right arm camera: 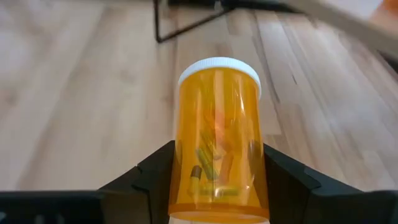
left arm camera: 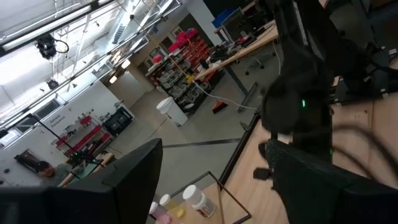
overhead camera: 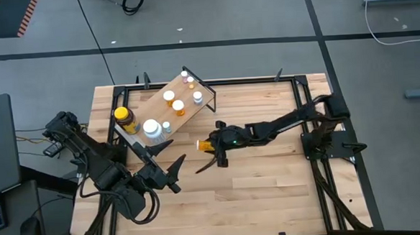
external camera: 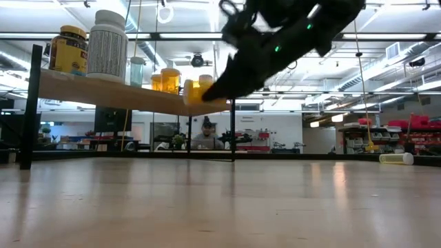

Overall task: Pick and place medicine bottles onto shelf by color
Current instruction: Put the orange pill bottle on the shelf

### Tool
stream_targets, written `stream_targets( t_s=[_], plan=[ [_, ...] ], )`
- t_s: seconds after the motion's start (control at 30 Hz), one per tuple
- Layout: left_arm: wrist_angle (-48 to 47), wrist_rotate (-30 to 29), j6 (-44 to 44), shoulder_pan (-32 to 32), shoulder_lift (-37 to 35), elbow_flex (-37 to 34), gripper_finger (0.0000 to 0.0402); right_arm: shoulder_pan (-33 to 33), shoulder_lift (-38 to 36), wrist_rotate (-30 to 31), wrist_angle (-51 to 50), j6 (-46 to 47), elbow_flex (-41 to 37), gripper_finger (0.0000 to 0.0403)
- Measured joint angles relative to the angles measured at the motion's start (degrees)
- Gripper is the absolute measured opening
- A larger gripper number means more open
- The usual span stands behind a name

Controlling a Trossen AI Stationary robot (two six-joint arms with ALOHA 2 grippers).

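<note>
The plywood shelf (overhead camera: 159,109) stands at the table's far left. It carries an amber jar with a yellow lid (overhead camera: 126,119), a white bottle (overhead camera: 151,128), orange vials (overhead camera: 178,107) and tiny vials (overhead camera: 187,78). My right gripper (overhead camera: 210,144) is near the table's middle, just right of the shelf, shut on an orange vial with a white cap (right arm camera: 217,143). The vial hangs in the air beside the shelf edge in the low view (external camera: 198,94). My left gripper (overhead camera: 170,154) is open and empty near the shelf's near corner. My right gripper pinches the vial's orange body (right arm camera: 186,186) near its bottom end between its two fingers (right arm camera: 149,174), one on each side. The fingers come from the table's right, slanting down, and lie along the vial. The vial is lifted clear, its white cap (right arm camera: 219,67) pointing away from the gripper.
The shelf's black frame legs (external camera: 30,103) stand on the wooden tabletop (overhead camera: 257,194). A pale cylinder (external camera: 396,158) lies far off at the right in the low view. Black rails (overhead camera: 318,126) run along the table's edges.
</note>
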Motion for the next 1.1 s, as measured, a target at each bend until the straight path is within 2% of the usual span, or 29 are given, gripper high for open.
stream_targets(
  t_s=[0.13,0.33,0.47,0.7,0.93,1.1],
  plan=[
    [-2.1,1.5,1.0,0.0,0.0,0.0,0.0293,1.4,-6.4,-0.9,1.2,0.4,-2.3,0.0199],
    [-6.6,12.0,3.1,0.9,0.3,0.0,0.0293,2.5,-16.6,-4.5,3.6,0.9,-5.8,0.0199],
    [-8.4,12.7,6.4,3.9,1.6,0.0,0.0293,3.3,-20.9,-6.9,5.6,2.7,-8.2,0.0199],
    [-6.6,13.4,14.2,10.9,5.5,0.0,0.0293,4.2,-22.2,-6.9,7.5,3.0,-10.9,0.0199],
    [-2.9,21.6,20.1,14.1,8.3,0.0,0.0293,3.5,-22.2,-6.7,7.5,2.5,-10.9,0.0199],
    [-1.4,23.1,23.6,14.5,9.3,0.0,0.0293,3.0,-22.2,-6.6,6.7,3.3,-10.9,0.0199]
  ],
)
